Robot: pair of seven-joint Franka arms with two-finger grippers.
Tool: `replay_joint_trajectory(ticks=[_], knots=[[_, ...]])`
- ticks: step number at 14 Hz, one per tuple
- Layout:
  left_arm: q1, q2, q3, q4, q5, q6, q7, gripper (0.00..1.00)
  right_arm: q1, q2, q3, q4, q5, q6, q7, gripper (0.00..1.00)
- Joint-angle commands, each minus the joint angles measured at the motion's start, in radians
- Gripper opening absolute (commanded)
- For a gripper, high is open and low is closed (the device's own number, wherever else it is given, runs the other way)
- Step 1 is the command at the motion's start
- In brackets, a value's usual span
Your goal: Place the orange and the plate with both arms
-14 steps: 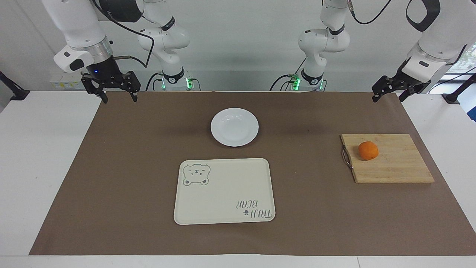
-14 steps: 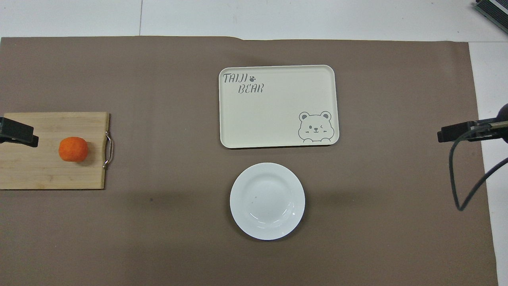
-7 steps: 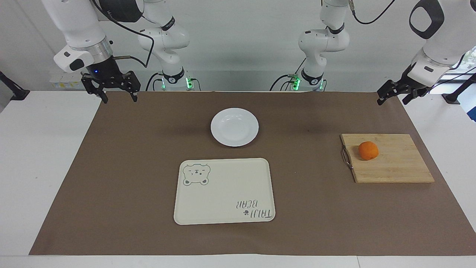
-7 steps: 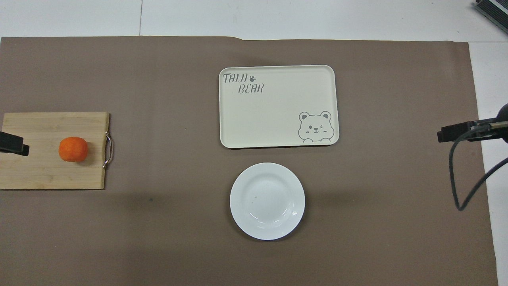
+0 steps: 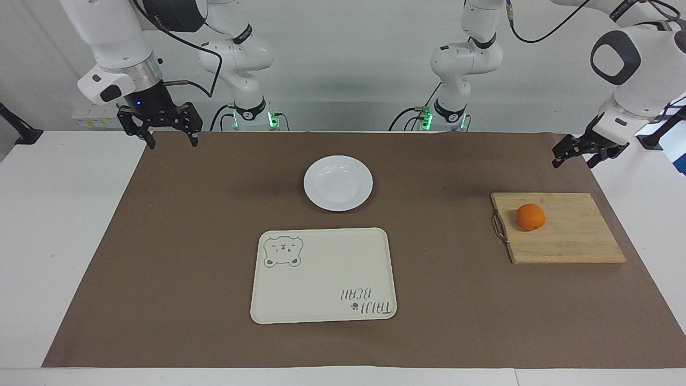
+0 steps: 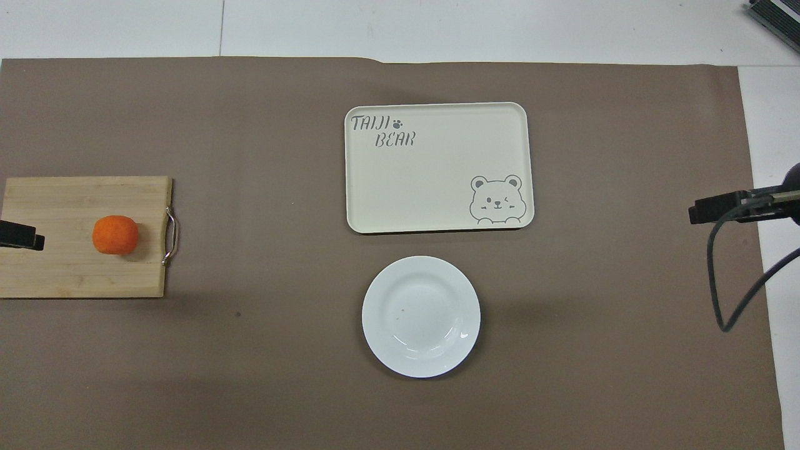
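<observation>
The orange (image 5: 531, 216) (image 6: 115, 234) lies on a wooden cutting board (image 5: 568, 236) (image 6: 75, 269) toward the left arm's end of the table. The white plate (image 5: 338, 183) (image 6: 420, 316) sits mid-table with nothing on it, nearer to the robots than the cream bear tray (image 5: 323, 276) (image 6: 437, 167). My left gripper (image 5: 573, 162) (image 6: 19, 234) hangs open and holds nothing, over the outer end of the board. My right gripper (image 5: 172, 142) (image 6: 719, 209) waits open over the mat's side edge at the right arm's end.
A brown mat (image 5: 187, 241) covers most of the white table. The cutting board has a metal handle (image 5: 499, 226) on the side toward the plate. A black cable (image 6: 725, 281) loops down from the right arm.
The left gripper has come down and swung outward toward the left arm's end of the table, closer to the cutting board. The right arm, orange, plate and tray have not moved.
</observation>
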Motion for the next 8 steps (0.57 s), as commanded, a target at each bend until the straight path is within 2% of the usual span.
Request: replay_joint_trajectory(ticks=[1,3,8], knots=[[0.0,-0.013,-0.011,-0.119,0.013,0.154,0.005,1.0,-0.009,0.002,0.004,0.009,-0.013,-0.018,-0.016,1.0],[-0.006,0.028,-0.011,-0.12,0.013,0.181,0.002,1.0,-0.009,0.002,0.006,0.009,-0.015,-0.018,-0.016,1.0],[-0.009,0.163,-0.013,-0.122,0.007,0.348,-0.026,1.0,-0.009,0.002,0.006,0.009,-0.015,-0.018,-0.016,1.0]])
